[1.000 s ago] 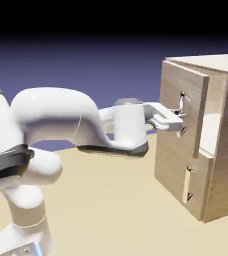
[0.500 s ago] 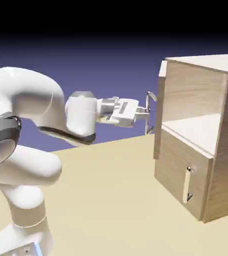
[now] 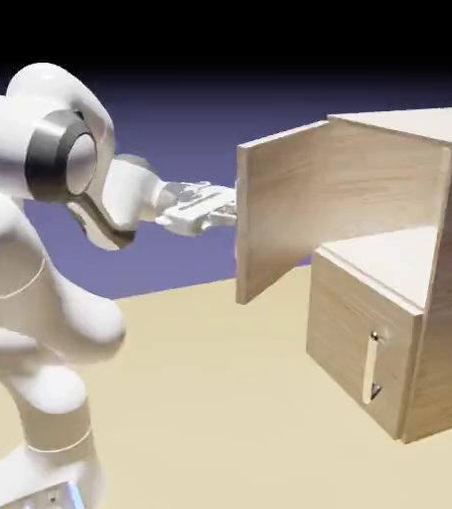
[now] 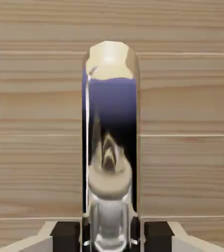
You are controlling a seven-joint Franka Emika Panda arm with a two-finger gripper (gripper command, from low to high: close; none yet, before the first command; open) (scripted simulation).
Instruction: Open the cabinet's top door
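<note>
The jaws (image 4: 112,236) are clamped on the silver handle (image 4: 111,147) of the top door (image 3: 279,214), which stands swung wide at 9 o'clock of the cabinet (image 3: 408,298)

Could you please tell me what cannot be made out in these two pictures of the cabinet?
- Exterior view: the top door swings toward the camera, hiding its handle and the gripper tips.
- Hand view: the handle fills the middle; its lower end is cut off by the bottom edge.
- Hand view: the lower door is out of frame.

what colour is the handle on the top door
Shiny silver, mirroring the blue-violet backdrop. The handle shows best in the hand view, against the light-wood top door.
</note>
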